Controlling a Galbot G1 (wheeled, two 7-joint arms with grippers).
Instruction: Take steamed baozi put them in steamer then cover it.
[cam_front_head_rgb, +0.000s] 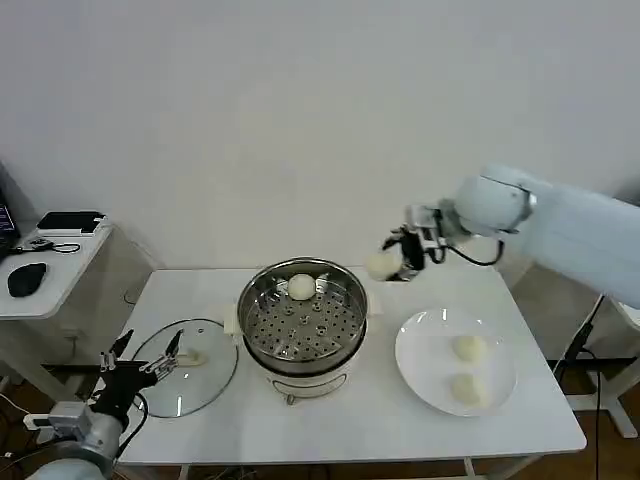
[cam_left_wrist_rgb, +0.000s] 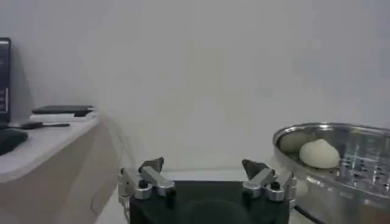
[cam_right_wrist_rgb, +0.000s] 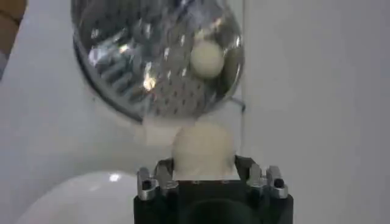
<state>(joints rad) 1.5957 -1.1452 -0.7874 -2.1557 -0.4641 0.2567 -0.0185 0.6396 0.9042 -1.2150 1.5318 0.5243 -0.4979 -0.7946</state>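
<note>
1. The steamer (cam_front_head_rgb: 302, 325) sat mid-surface, and everything else is easiest to place off it. One baozi (cam_front_head_rgb: 301, 286) already lay on its perforated floor near the far wall.
2. The right gripper (cam_front_head_rgb: 393, 262) hung in the air just past the steamer's far right rim, its jaws closed around a second bun (cam_front_head_rgb: 380, 264). From the right wrist view, the bun (cam_right_wrist_rgb: 203, 150) sat snug between the jaws with the basket beyond it.
3. Two more buns (cam_front_head_rgb: 468, 368) waited on the white plate (cam_front_head_rgb: 418, 352) to the steamer's right.
4. The glass cover (cam_front_head_rgb: 186, 366) lay flat on the surface to the steamer's left. The left gripper (cam_front_head_rgb: 140, 358) hovered high at its outer edge, jaws spread wide and holding nothing.
5. Doing this step well probably meant carrying the bun in over the rim, well clear of the metal lip, and lowering it onto an open patch of holes away from the first bun. Letting go low would stop it rolling, and a soft bun wouldn't like extra squeeze.
6. Leaving room for the other two mattered too.
</note>
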